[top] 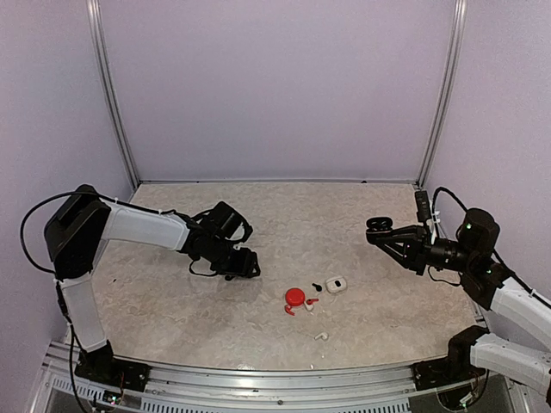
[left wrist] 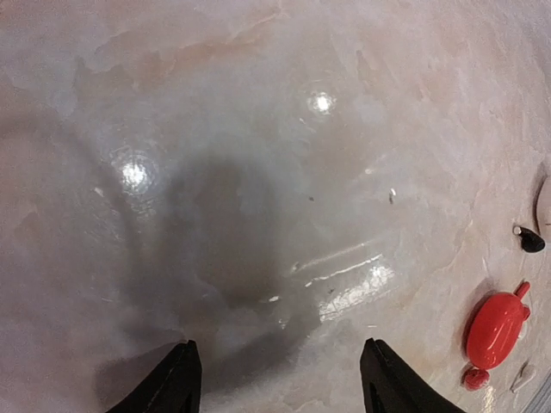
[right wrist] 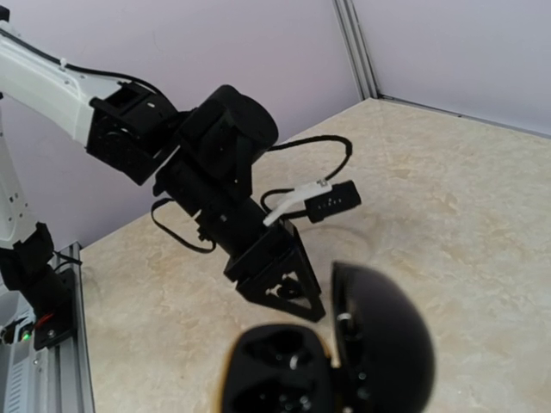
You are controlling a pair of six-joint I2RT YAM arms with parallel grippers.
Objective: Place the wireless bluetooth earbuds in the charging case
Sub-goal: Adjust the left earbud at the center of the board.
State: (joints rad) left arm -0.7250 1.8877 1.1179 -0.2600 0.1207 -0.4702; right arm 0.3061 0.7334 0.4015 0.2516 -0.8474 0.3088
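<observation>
My right gripper [top: 385, 234] is shut on an open black charging case [top: 376, 227], held above the table at the right. In the right wrist view this case [right wrist: 284, 370] fills the bottom, with its lid [right wrist: 383, 344] hinged up and its sockets empty. A black earbud [top: 317, 286] lies on the table next to a white case [top: 336, 284]. A closed red case [top: 295, 297] has red earbuds [top: 311, 301] beside it. A white earbud [top: 321, 335] lies nearer the front. My left gripper [top: 244, 263] is open and empty, low over bare table left of the red case [left wrist: 495, 327].
The left wrist view shows the black earbud [left wrist: 530, 241] and a red earbud [left wrist: 473, 377] at its right edge. The left arm's wrist [right wrist: 224, 172] and cable show in the right wrist view. Purple walls enclose the table [top: 172, 301] on three sides.
</observation>
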